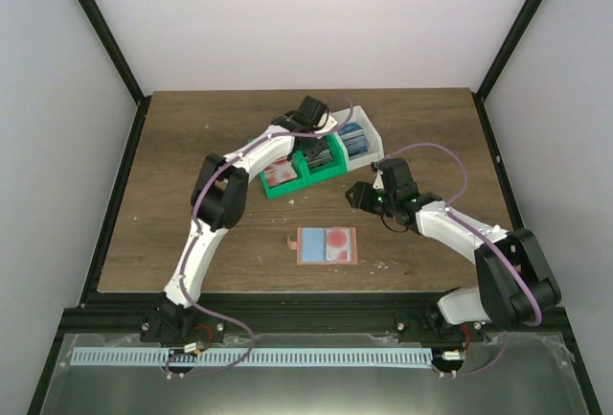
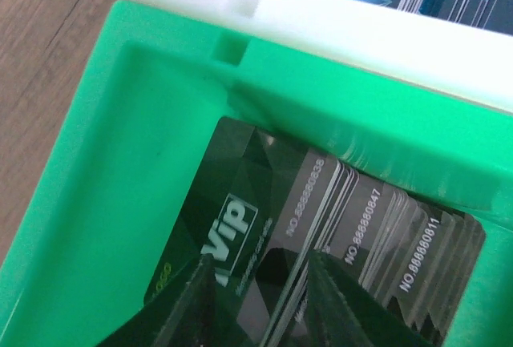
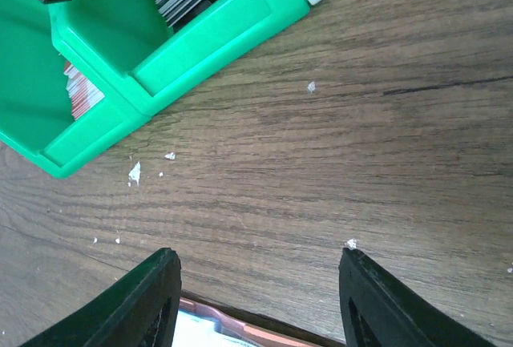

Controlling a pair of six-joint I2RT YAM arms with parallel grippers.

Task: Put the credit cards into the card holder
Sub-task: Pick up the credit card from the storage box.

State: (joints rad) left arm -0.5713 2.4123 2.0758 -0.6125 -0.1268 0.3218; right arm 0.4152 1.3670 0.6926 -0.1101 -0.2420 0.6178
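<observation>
Fingers (image 2: 192, 303) of the left gripper (image 2: 258, 303) straddle the front black credit card (image 2: 240, 203) of a stack standing in the green bin (image 2: 104, 171); whether they pinch it cannot be told. The right gripper (image 3: 260, 299) hangs spread and empty over the table (image 3: 361, 147), near the card holder (image 1: 327, 244), which lies open between the arms.

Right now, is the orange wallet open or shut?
Open. The card holder lies spread flat on the table, inside up, cards showing.
</observation>
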